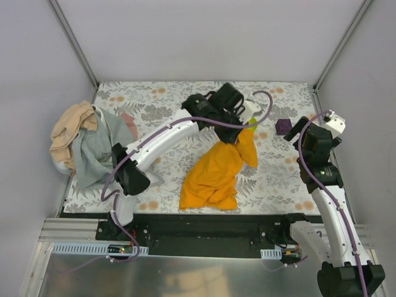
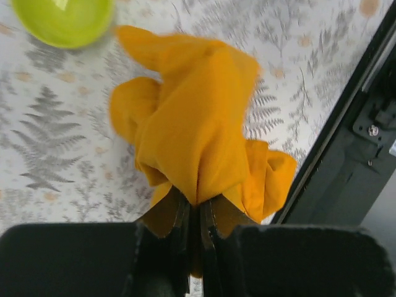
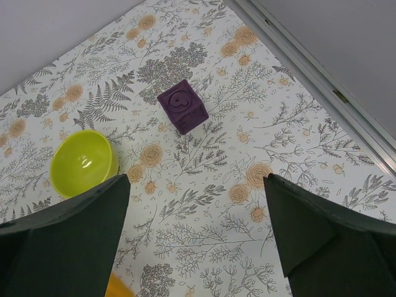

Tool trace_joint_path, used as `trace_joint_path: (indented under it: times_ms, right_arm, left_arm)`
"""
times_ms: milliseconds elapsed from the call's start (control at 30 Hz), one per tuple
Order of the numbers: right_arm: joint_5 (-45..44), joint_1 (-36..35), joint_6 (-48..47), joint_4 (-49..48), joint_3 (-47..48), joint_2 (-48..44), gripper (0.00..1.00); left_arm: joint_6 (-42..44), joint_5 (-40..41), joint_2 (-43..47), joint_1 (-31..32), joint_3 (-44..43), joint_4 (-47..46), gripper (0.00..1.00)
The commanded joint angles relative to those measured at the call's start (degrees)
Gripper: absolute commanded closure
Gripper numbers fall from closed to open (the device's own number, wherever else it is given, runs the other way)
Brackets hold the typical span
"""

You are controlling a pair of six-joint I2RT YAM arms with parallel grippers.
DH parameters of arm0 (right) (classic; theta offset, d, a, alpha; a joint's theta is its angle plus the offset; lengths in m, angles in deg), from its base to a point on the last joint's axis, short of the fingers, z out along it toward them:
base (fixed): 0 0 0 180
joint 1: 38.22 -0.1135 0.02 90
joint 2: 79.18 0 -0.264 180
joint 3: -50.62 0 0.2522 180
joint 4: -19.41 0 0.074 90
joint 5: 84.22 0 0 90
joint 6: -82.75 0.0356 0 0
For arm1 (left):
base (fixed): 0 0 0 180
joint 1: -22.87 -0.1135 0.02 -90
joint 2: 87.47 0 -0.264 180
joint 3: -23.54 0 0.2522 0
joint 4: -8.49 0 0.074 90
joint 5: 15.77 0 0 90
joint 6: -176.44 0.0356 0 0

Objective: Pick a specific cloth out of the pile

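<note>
One orange cloth (image 2: pixel 192 124), soft bunched folds, pinched

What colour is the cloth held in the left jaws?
The cloth is plain bright orange, shown best in the left wrist view.
</note>
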Motion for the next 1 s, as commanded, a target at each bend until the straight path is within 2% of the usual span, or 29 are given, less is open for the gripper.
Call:
trace_joint_path:
  times_ms: [0,100,133,200,233,267,300,467,600,833,967]
  right_arm:
    - [0.79,0.40,0.52,-1.35,0.23,-0.04,0.01]
    - [2.63,0.48,0.43,-1.18,0.58,1.54,0.01]
    - [3.33,0.48,0.35,-0.83,0.67,2.07,0.01]
    - [4.83,0.48,0.43,-0.21,1.20,3.21,0.01]
    - [5.53,0.48,0.35,0.05,1.37,3.83,0.01]
    - [6.58,0.48,0.43,0.23,1.55,4.27,0.01]
    - [7.46,0.48,0.26,0.41,1.90,4.71,0.01]
    - [12.38,0.48,0.43,1.11,2.78,6.73,0.01]
    - [16.08,0.48,0.17,1.46,2.78,7.43,0.01]
    - [20.48,0.48,0.69,2.69,3.66,10.33,0.01]
    - [22.41,0.48,0.70,1.99,4.10,10.77,0.01]
  left_arm:
    - [4.27,-4.28,0.11,4.65,9.65,-1.43,1.00]
    - [9.72,-3.58,-0.94,6.59,17.48,-1.34,1.00]
    - [11.13,-3.66,-1.03,6.85,19.85,-1.26,0.93]
    - [12.63,-2.44,-0.86,6.77,22.76,-0.73,0.57]
    - [12.64,-1.39,-0.59,6.68,23.47,-0.38,0.47]
    - [12.55,-0.59,-0.07,6.59,23.48,0.23,0.29]
    - [12.63,-0.15,0.81,6.42,23.30,0.76,0.01]
    - [12.37,1.87,6.61,4.49,19.10,3.04,0.01]
    - [11.58,2.66,10.21,-0.07,15.39,7.26,0.01]
    - [7.90,0.22,19.70,-17.38,20.21,7.01,0.01]
    - [4.29,-0.59,26.11,-28.81,28.72,-0.43,0.00]
